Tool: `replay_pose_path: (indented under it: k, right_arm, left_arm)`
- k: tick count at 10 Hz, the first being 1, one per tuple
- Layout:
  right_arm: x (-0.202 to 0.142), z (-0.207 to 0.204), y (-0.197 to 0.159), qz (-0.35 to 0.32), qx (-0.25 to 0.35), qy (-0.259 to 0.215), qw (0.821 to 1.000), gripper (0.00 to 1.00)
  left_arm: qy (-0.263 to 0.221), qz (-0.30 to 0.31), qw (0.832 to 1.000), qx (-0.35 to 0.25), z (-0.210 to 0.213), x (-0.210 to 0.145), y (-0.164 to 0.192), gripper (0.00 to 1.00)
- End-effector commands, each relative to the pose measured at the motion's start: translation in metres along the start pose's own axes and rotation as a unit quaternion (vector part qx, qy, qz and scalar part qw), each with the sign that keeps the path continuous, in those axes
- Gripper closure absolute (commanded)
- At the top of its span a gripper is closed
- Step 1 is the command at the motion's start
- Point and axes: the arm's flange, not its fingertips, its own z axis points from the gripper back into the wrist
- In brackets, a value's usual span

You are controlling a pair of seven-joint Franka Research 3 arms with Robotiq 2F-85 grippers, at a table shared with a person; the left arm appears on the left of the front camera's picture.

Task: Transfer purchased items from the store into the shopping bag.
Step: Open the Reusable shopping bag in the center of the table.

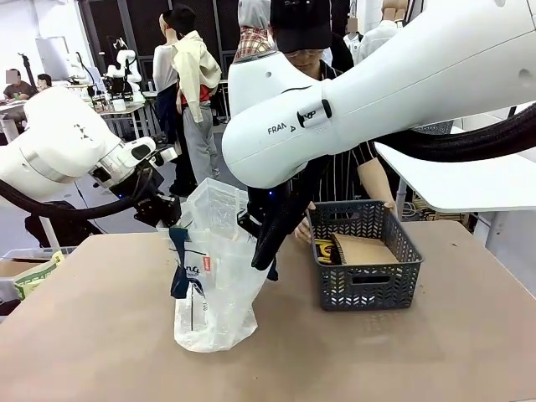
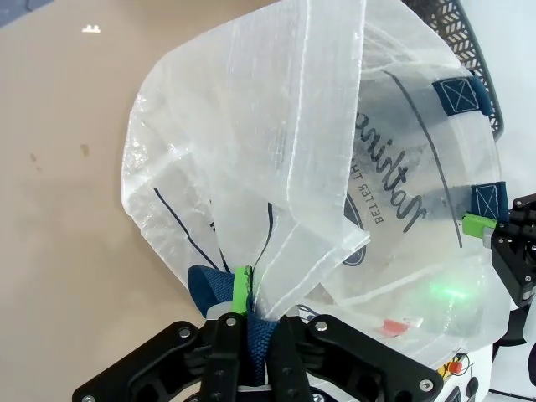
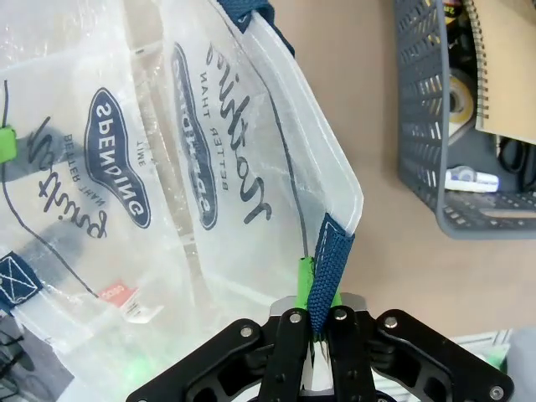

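The left hand (image 2: 249,308) pinches one navy handle (image 2: 209,289) of the shopping bag (image 1: 213,285), which stands open mid-counter (image 1: 92,343). The right hand (image 3: 318,295) pinches the other handle (image 3: 332,251). Right of the bag, a grey mesh basket (image 1: 368,291) holds the purchased items (image 1: 325,251).

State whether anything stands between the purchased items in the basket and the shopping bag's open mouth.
The wall of the mesh basket separates the purchased items from the shopping bag. The right end effector, shut on the bag's handle, sits at the rim nearest the basket.
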Motion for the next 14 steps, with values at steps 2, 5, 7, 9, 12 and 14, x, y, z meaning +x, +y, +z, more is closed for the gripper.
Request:
replay_pose_path:
  k: [2, 5, 7, 9, 12, 14]
  right_arm:
    - [-0.0017, -0.0012, -0.0004, 0.000, 0.000, -0.001, 1.000, 1.00]
    - [-0.0017, -0.0012, -0.0004, 0.000, 0.000, -0.001, 1.000, 1.00]
    - [-0.0017, -0.0012, -0.0004, 0.000, 0.000, -0.001, 1.000, 1.00]
    - [-0.0017, -0.0012, -0.0004, 0.000, 0.000, -0.001, 1.000, 1.00]
    - [-0.0017, -0.0012, -0.0004, 0.000, 0.000, -0.001, 1.000, 1.00]
    - [-0.0017, -0.0012, -0.0004, 0.000, 0.000, -0.001, 1.000, 1.00]
  left_arm:
    - [-0.002, 0.001, 1.000, 0.000, 0.0008, -0.0018, -0.0008, 1.00]
    - [-0.002, 0.001, 1.000, 0.000, 0.0008, -0.0018, -0.0008, 1.00]
    - [-0.002, 0.001, 1.000, 0.000, 0.0008, -0.0018, -0.0008, 1.00]
    - [-0.002, 0.001, 1.000, 0.000, 0.0008, -0.0018, -0.0008, 1.00]
    - [-0.002, 0.001, 1.000, 0.000, 0.0008, -0.0018, -0.0008, 1.00]
    - [-0.002, 0.001, 1.000, 0.000, 0.0008, -0.0018, -0.0008, 1.00]
